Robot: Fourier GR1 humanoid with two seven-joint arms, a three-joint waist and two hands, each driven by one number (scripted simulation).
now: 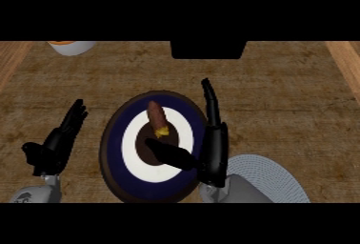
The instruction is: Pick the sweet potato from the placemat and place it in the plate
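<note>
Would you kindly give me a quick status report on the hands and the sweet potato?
Left hand open, resting at left. Right hand open beside sweet potato, thumb reaching under it. Sweet potato on round plate. White placemat lower right, partly behind right forearm.

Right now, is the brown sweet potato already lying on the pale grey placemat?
No. The brown sweet potato lies on the round blue-and-white plate, while the pale grey placemat at lower right holds nothing visible.

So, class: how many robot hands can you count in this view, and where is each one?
2. The left hand rests open at the left, beside the round plate. The right hand is over the plate's right side, thumb reaching toward the sweet potato. None seems hidden.
</note>
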